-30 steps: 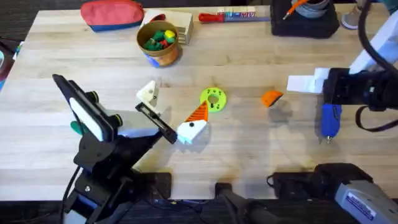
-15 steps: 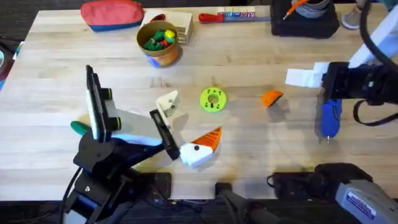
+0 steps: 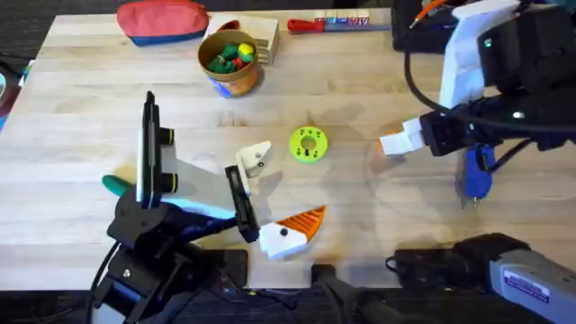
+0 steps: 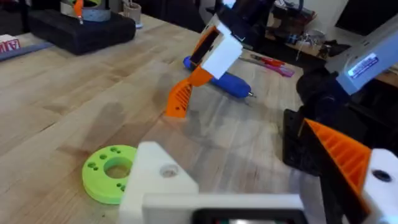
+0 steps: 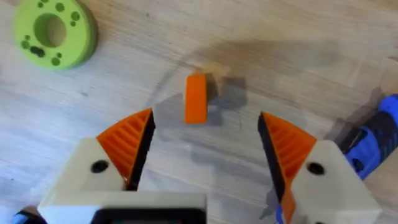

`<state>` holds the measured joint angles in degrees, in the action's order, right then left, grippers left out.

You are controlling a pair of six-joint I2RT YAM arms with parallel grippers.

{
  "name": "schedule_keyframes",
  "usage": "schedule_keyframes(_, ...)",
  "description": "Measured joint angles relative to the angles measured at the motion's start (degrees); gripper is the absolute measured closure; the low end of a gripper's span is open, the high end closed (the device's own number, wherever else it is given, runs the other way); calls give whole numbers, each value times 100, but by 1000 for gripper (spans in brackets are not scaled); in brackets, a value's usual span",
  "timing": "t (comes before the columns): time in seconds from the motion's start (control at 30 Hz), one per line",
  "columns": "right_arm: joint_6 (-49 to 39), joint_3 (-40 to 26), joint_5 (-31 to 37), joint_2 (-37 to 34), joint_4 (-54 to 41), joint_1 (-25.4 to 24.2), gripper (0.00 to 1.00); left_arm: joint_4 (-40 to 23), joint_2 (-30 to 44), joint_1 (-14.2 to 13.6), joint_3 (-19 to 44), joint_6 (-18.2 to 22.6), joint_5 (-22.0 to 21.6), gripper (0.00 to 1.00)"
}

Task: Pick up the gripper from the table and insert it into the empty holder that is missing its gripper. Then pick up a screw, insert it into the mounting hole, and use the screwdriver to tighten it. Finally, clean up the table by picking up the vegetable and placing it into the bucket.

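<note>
Above the table (image 3: 378, 234) in the overhead view, the right gripper (image 3: 402, 143) hangs with the blue screwdriver (image 3: 475, 175) just beside it, while the left gripper (image 3: 274, 193) is spread wide, one jaw being the bare white holder (image 3: 256, 157), the other carrying its orange pad. The vegetable (image 3: 112, 184) lies behind the left arm, and the bucket (image 3: 232, 58) stands well beyond its fingers. In the left wrist view, the holder is a smooth, matt plastic wedge with the dark round hole (image 4: 168, 170) on its face; ahead of it lie a lime disc (image 4: 111, 172) and, farther off, the loose finger (image 4: 176, 104), a small orange triangle with a ribbed edge under the right gripper. In the right wrist view, the jaws stand wide apart and empty, and the loose finger sits on the pale wood grain just ahead of them, roughly centred in the gap. The step in hand appears to be the pick. It would go best with a straight descent, the ribbed pads meeting the piece's flat sides squarely, since hard, slick plastic could skid or twist out of a skewed pinch.
</note>
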<state>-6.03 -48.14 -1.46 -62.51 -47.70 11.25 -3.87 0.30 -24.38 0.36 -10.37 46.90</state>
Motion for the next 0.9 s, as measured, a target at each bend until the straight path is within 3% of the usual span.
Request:
schedule_keyframes(0.13,-49,-2,162,-305,34,0,12,-1,0,0,0,0,11,13)
schedule_keyframes(0.2,-82,-2,193,-437,129,0,98,-1,0,0,0,0,13,14)
schedule_keyframes(0.27,-112,-4,210,-568,219,0,256,-1,0,0,0,0,13,13)
schedule_keyframes(0.3,-112,-4,217,-723,247,0,455,-1,0,0,0,0,13,13)
schedule_keyframes(0.43,-134,-7,228,-762,262,0,605,-1,0,0,0,0,13,13)
schedule_keyframes(0.53,-141,-14,228,-762,289,0,867,-1,0,0,0,0,13,13)
schedule_keyframes(0.6,-132,-21,230,-762,291,0,983,-1,1,0,0,0,13,14)
schedule_keyframes(0.9,-134,-214,230,-512,25,0,998,-1,0,0,0,0,13,13)
